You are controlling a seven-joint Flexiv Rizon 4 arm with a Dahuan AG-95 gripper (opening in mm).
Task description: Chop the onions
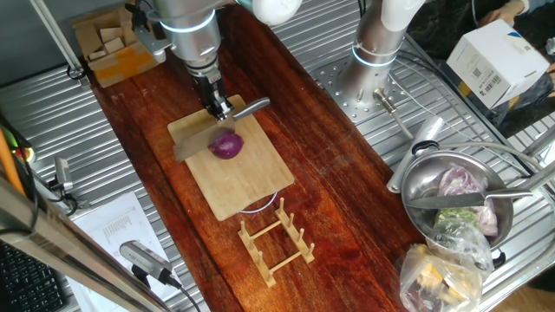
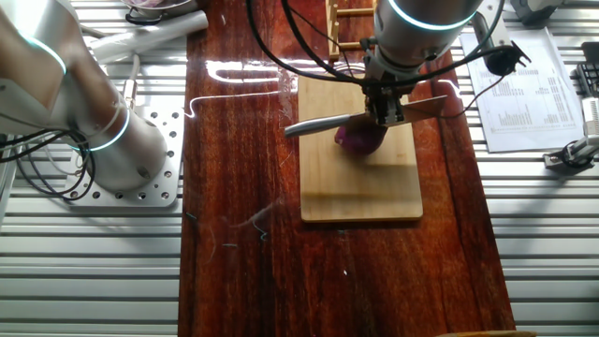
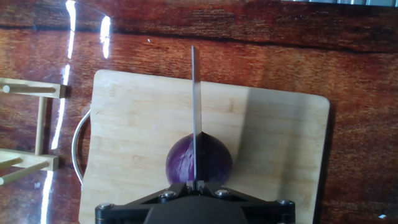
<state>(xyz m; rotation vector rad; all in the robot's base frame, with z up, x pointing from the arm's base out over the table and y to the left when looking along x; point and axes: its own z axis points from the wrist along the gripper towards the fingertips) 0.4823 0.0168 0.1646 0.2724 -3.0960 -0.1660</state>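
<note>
Dark polished wood carries a bamboo board [image 3: 261,143], on which the onion [image 3: 214,163] sits, near its middle. A knife [image 1: 221,128] is clamped in the gripper [image 1: 217,107], its blade laid across the onion's top. No cut pieces are seen; chopping seems barely begun.

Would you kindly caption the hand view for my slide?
Knife blade held edge-down across the middle of a red onion on a bamboo board.

No text or label can be read.
</note>
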